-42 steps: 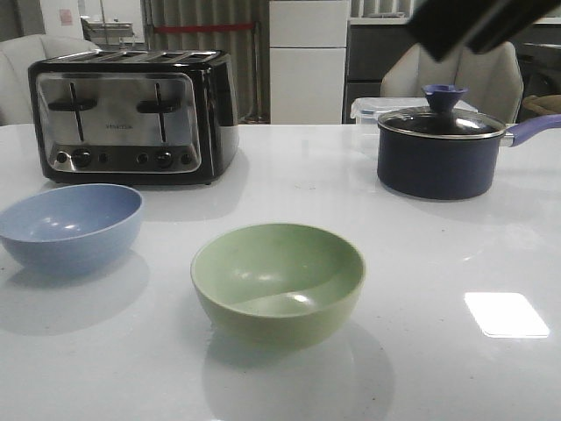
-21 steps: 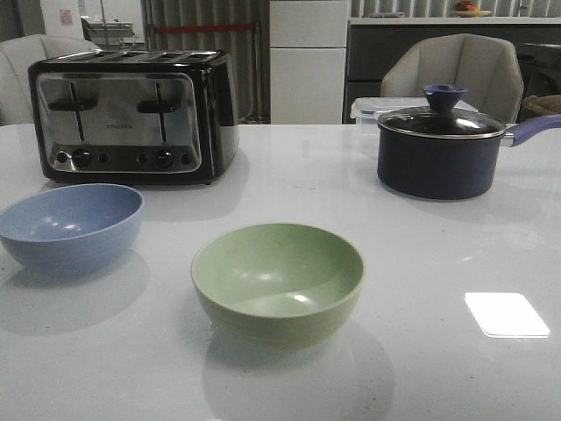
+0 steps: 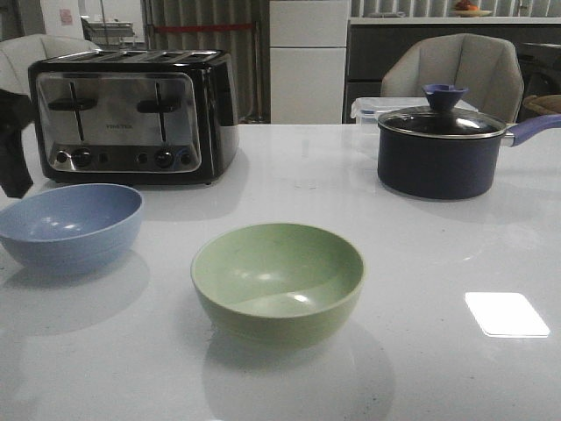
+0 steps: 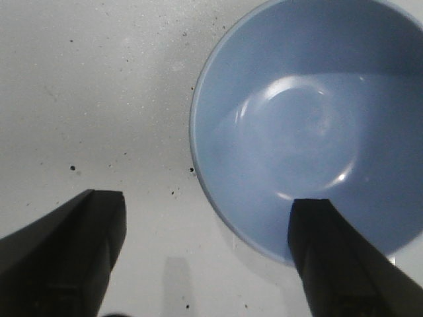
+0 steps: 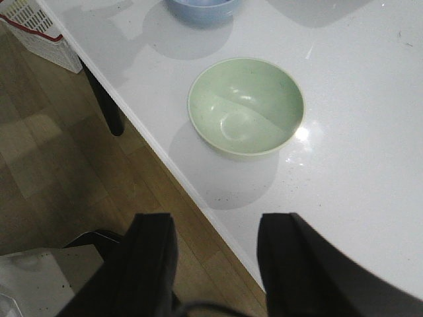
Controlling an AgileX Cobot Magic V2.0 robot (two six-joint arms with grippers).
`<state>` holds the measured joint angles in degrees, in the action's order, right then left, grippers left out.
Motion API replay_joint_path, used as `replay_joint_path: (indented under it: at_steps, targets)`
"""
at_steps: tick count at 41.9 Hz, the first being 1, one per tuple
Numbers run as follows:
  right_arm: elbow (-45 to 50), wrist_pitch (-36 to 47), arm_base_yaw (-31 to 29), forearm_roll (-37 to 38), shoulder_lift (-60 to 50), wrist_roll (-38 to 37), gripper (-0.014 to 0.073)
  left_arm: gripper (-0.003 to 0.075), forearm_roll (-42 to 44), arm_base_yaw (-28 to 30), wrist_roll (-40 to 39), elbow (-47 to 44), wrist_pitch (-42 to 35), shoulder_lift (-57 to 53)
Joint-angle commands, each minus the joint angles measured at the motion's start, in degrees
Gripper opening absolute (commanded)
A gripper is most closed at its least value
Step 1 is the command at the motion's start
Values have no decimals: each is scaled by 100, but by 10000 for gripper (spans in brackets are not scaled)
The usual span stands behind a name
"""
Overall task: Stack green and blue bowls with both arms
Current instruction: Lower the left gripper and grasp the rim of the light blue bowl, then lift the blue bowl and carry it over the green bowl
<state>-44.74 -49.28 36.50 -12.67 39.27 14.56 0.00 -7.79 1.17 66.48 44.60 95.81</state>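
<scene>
Blue bowl [image 3: 70, 225] at the near left, green bowl [image 3: 278, 279] near centre, well apart and unstacked.

The left gripper [image 4: 205, 254] is held above the blue bowl's rim with fingers spread wide, so this arm is judged nearer. The right gripper [image 5: 215, 261], fingers apart, is seen high off the table edge, probably well short of the green bowl.

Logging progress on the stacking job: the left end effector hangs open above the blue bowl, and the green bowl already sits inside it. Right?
Not quite. The left end effector is open above the blue bowl, but the front view shows the green bowl standing apart on the table, not stacked.
</scene>
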Motion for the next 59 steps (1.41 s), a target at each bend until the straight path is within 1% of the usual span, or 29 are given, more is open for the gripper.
replay_joint_path:
  at_steps: [1, 4, 6, 9, 11, 13, 20, 24, 29, 39, 42, 49, 52, 55, 59]
  targets:
    - [-146, 329, 3, -11, -18, 56, 416, 561, -31, -39, 1, 373, -177, 207]
    - [-146, 329, 3, -11, -18, 56, 416, 559, -39, -39, 1, 493, -239, 471]
    - [-146, 329, 3, -11, -18, 56, 416, 544, -55, -39, 1, 556, -291, 598]
    - [-146, 329, 3, -11, -18, 56, 416, 481, -74, -39, 1, 641, -292, 772]
    - [-146, 329, 3, -11, -18, 56, 416, 426, -74, -39, 1, 687, -292, 863]
    - [-146, 329, 3, -11, -18, 56, 416, 372, -86, -39, 1, 711, -304, 893]
    - [-146, 329, 3, -11, -18, 56, 416, 220, -86, -39, 1, 761, -313, 916]
    - [-146, 329, 3, -11, -18, 56, 416, 153, -86, -39, 1, 761, -301, 916]
    - [-146, 324, 3, -11, -18, 56, 416, 91, -86, -39, 1, 798, -178, 893]
    - [-146, 317, 3, -11, -18, 56, 416, 93, -146, -39, 57, 1173, 468, 491]
    - [-146, 317, 3, -11, -18, 56, 416, 93, -426, -39, 376, 1365, 678, 300]
    - [-146, 317, 3, -11, -18, 56, 416, 93, -1751, -39, 1364, 1783, 1159, -142]
    - [-146, 317, 3, -11, -18, 56, 416, 93, -2133, -100, 1590, 1911, 1342, -267]
    - [-146, 317, 3, -11, -18, 56, 416, 93, -2203, -243, 1635, 1980, 1423, -356]
    - [-146, 317, 3, -11, -18, 56, 416, 93, -2193, -594, 1635, 2028, 1509, -401]
